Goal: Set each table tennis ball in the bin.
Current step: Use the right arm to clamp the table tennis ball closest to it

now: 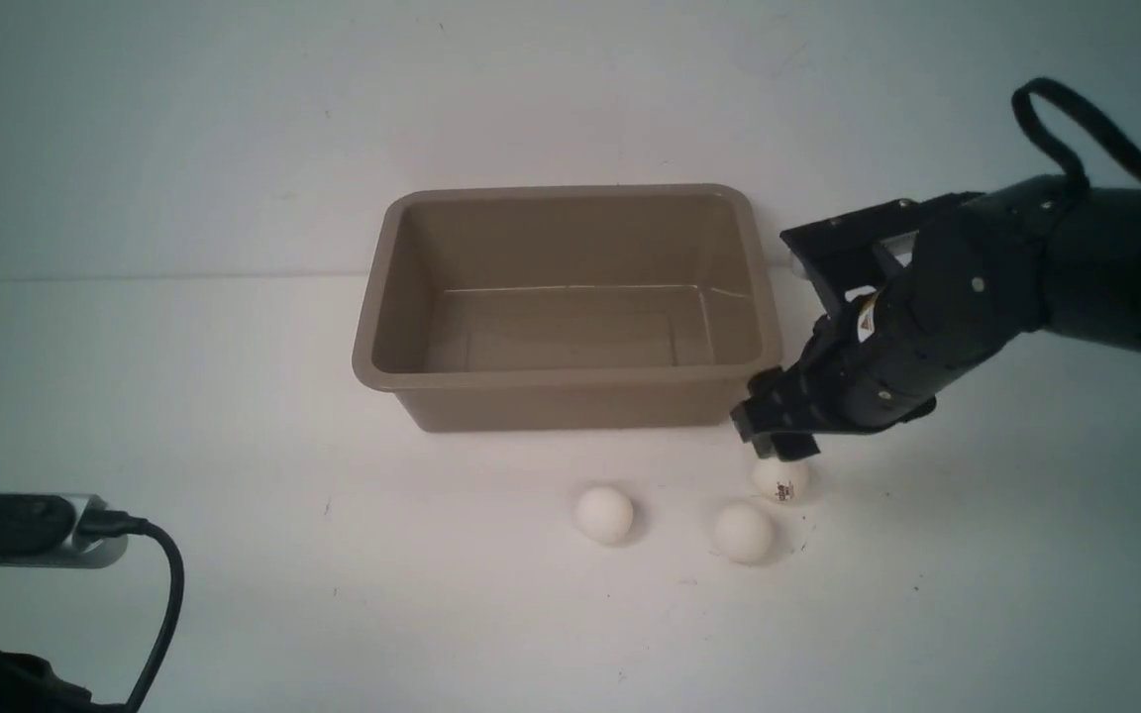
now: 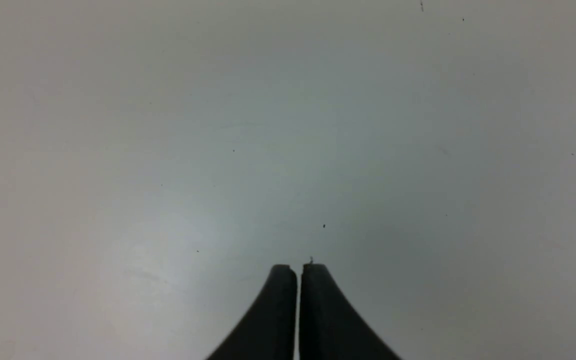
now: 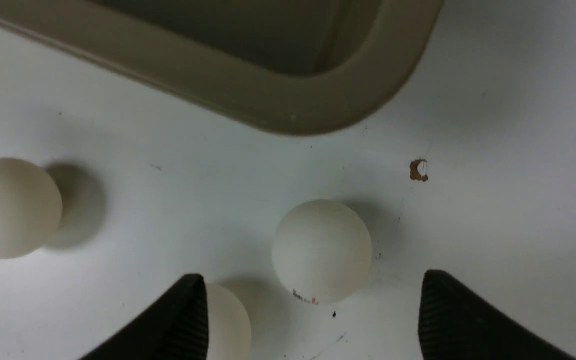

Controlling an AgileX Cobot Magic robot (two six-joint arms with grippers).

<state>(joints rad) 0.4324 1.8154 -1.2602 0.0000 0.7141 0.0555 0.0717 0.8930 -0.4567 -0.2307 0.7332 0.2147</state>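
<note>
I am hovering the right jaws, spread wide and grasping nothing, just above the logo ball (image 1: 781, 479), lower right of centre in the front view, near the bin's (image 1: 570, 377) lower right corner. The right wrist view is showing that ball centred between the jaws but mostly beyond their tips. So I am planning to descend until they straddle its widest part, then close gently, while keeping clear of the neighbouring ball (image 1: 744, 532). The third ball (image 1: 604, 514) is lying further left. The left jaws are clenched over bare worktop (image 2: 168, 125). The ball's dark print and the arm's sticker (image 1: 866, 319) are proving too small to read.
</note>
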